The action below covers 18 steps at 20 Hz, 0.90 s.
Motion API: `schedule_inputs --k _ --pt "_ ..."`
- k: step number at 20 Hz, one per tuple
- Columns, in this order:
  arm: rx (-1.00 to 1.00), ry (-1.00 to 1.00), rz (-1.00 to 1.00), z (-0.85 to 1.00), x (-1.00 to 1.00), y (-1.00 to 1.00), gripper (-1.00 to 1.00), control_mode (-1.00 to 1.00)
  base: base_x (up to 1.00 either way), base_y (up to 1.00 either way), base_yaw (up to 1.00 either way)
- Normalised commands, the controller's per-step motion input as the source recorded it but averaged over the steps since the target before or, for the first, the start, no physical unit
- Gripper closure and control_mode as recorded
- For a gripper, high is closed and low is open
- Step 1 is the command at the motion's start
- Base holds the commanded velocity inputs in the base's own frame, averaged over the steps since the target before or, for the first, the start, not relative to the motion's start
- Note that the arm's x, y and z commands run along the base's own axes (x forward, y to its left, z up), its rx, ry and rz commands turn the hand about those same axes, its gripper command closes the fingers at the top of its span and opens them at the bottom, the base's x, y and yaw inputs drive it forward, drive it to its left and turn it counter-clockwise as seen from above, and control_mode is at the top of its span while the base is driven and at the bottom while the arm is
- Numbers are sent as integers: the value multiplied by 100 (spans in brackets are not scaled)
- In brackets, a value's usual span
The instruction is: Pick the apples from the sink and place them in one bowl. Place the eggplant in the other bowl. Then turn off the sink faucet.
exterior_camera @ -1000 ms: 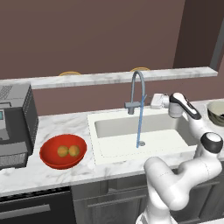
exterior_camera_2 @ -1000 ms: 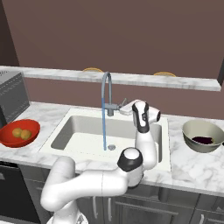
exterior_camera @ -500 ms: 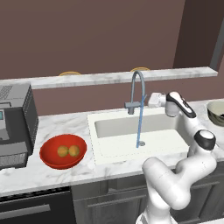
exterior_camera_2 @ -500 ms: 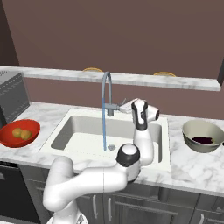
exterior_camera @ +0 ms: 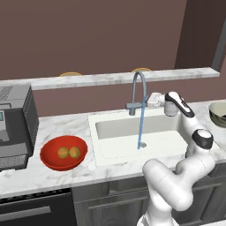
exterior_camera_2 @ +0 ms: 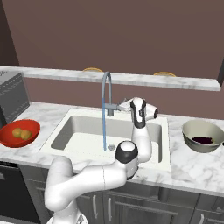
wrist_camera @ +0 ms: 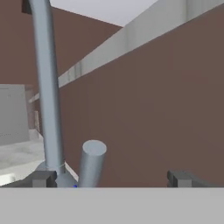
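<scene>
Pincer (wrist_camera: pixel 111 178) spread wide at the bottom of the hand view, tap (wrist_camera: pixel 48 87) rising at left, its lever (wrist_camera: pixel 91 164) between the tips nearer the left one, water running into the sink (exterior_camera: pixel 145 137), bare wall at right.

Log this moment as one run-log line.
apples: in red bowl | eggplant: in grey bowl | faucet: running | gripper: open, at lever

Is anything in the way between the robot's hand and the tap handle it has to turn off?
No, nothing visible. The open gripper sits right by the sink faucet, and in the hand view the lever handle pokes up between its fingertips, closer to one of them. Water is running.
</scene>
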Motion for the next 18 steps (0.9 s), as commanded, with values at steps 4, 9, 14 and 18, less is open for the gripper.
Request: schedule_inputs --k 4,9,14,18 --pt "1 -2 7 0 2 14 -100 -100 0 0 0" --pt "-1 -3 13 0 0 58 -100 -100 0 0 0" --pt "-6 -3 19 0 0 80 -100 -100 0 0 0" --pt "-7 -5 19 0 0 78 -100 -100 0 0 0"
